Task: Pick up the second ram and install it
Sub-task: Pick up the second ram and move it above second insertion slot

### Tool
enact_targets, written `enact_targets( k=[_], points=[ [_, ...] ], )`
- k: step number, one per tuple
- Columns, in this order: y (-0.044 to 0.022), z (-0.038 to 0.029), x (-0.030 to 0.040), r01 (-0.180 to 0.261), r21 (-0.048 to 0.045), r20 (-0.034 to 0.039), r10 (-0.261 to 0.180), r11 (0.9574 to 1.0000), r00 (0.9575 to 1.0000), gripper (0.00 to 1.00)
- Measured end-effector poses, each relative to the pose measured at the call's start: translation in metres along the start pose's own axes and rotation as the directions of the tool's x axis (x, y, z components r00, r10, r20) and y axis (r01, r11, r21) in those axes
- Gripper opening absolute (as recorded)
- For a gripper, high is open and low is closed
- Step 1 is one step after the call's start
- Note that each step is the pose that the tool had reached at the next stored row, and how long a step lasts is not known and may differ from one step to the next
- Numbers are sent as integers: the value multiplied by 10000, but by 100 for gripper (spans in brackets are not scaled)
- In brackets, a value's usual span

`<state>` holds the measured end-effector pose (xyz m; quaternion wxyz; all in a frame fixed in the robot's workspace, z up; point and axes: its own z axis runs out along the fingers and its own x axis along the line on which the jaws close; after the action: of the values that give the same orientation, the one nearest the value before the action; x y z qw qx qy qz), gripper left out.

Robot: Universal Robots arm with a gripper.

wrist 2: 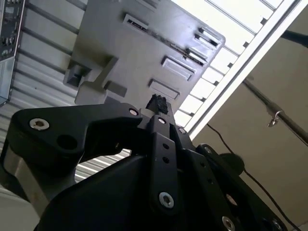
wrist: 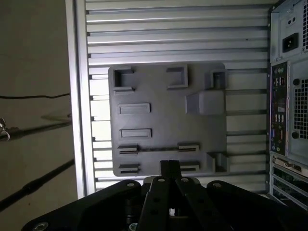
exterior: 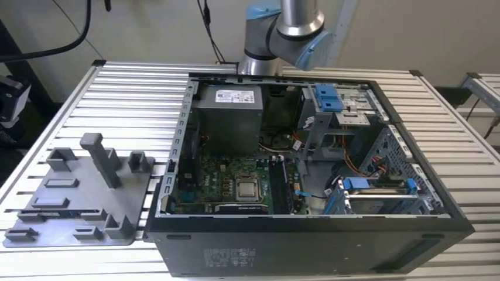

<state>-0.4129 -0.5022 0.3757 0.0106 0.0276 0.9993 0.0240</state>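
Jaws closed, the two black pads [wrist: 169, 167] meeting tip to tip in both wrist views, shut on themselves; ribbed pad face visible in the second wrist view. Black linkage bars [wrist: 159, 202] converge just behind the pads. Jaws hang above the grey tray [wrist: 202, 139], well apart from it, over the tray side that carries the slotted holders. Second ram [wrist: 159, 149] sits in the tray, untouched: thin dark strip standing on its long edge, its ends seated in a pair of slotted holders [wrist: 128, 149], with a matching pair of holders just beside it. In the exterior view the ram [exterior: 56, 212] shows as a dark line across the near part of the tray, past the tall grey post [exterior: 100, 159]. Tray lies flat on the slatted aluminium desk [exterior: 125, 99]. Open computer case [exterior: 312, 246] stands just beside the tray, at the exterior view's right, with the green motherboard [exterior: 226, 181] on its floor. Arm [exterior: 285, 23] rises behind the case. Rear panel of the case, with ports, lines one edge of the first wrist view.
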Motion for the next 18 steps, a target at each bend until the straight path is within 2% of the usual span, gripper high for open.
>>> enact_targets(
  k=[2,5,9,14,18],
  points=[
    [0,1,0,55,3,-2,-55,10000,10000,11],
    [0,1,1,450,23,-21,-450,9990,9990,11],
    [0,1,2,1074,71,-52,-1074,9942,9942,11],
    [0,1,3,1840,133,-95,-1839,9828,9829,11],
    [0,1,3,2458,179,-133,-2456,9691,9693,11]
  ],
)
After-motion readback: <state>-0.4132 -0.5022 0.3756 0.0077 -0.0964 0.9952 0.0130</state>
